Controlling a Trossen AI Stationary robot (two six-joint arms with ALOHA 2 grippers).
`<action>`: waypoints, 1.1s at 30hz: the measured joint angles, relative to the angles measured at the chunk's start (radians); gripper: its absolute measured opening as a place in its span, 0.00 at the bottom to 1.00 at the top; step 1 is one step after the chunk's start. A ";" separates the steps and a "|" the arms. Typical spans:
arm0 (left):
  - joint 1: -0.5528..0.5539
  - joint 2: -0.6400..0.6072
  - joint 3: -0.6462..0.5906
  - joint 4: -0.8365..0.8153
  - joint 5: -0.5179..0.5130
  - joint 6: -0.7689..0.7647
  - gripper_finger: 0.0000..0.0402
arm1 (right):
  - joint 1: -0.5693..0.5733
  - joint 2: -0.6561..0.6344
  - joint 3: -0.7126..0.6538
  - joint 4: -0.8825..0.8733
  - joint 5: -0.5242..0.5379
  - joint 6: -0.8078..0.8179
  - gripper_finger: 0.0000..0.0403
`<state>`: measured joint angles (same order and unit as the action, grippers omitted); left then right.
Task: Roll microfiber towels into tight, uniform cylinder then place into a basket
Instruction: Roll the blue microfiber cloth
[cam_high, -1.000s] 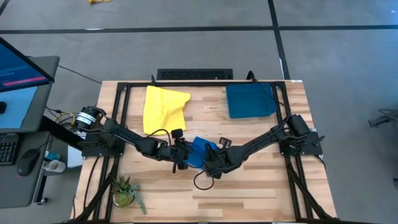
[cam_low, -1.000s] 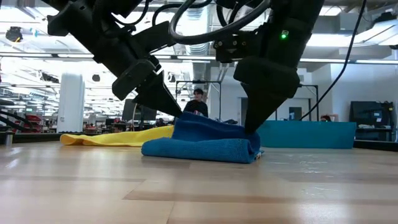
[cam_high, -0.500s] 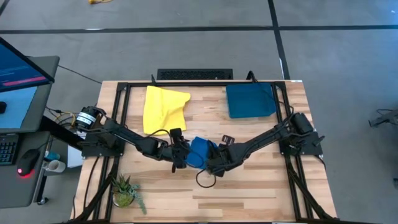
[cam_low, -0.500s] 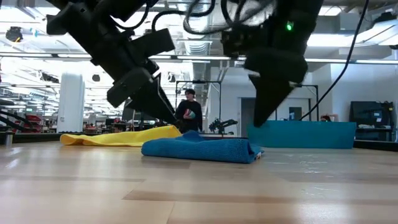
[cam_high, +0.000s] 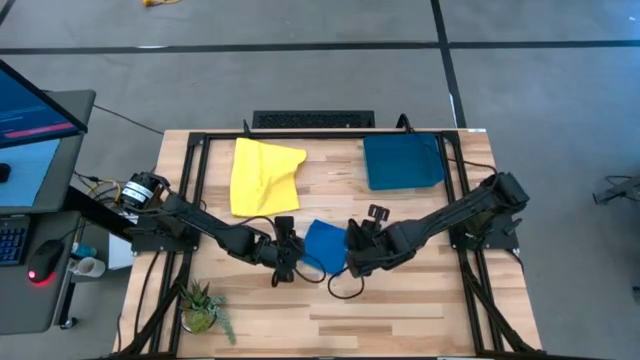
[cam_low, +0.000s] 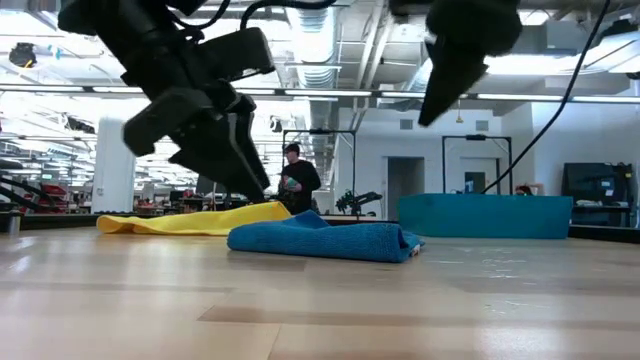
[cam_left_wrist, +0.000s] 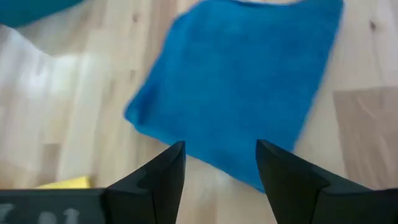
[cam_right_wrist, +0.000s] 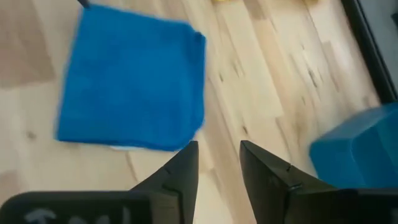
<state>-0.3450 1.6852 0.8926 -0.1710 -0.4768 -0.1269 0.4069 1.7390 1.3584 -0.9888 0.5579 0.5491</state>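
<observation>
The pale butcher-block table (cam_high: 400, 300), its planks banded and smooth, carries everything. At its far right corner sits the basket (cam_high: 403, 162), a dark teal shallow rectangular bin with low walls, nothing visible inside it. At the far left the yellow towel (cam_high: 262, 174) lies loosely spread, one corner folded over. Near the table's middle lies the blue towel (cam_high: 324, 245), folded into a flat, thick, fuzzy pad, not a cylinder; from the low view its edge looks plump and layered.

The rolling step looks barely begun: the blue cloth is folded, with rolling and binning not yet done. The left gripper (cam_left_wrist: 219, 163) hovers just off the pad's left edge, fingers parted and holding nothing. The right gripper (cam_right_wrist: 217, 163) hangs above and to the right of the pad, fingers also parted and empty. A next move would probably need one edge pinched and turned over evenly; soft pile may slump or unroll.
</observation>
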 joint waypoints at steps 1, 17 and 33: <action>0.000 0.000 0.000 0.004 0.005 -0.004 0.46 | 0.002 -0.004 0.000 0.014 0.001 0.000 0.34; 0.048 0.001 -0.086 0.271 0.028 0.099 0.42 | 0.011 0.152 0.000 0.265 -0.253 -0.212 0.33; 0.196 0.028 -0.204 0.565 0.274 0.097 0.42 | 0.022 0.266 -0.004 0.410 -0.272 -0.223 0.33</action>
<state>-0.1491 1.7136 0.6889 0.3938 -0.2031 -0.0299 0.4287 2.0053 1.3546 -0.5792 0.2854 0.3257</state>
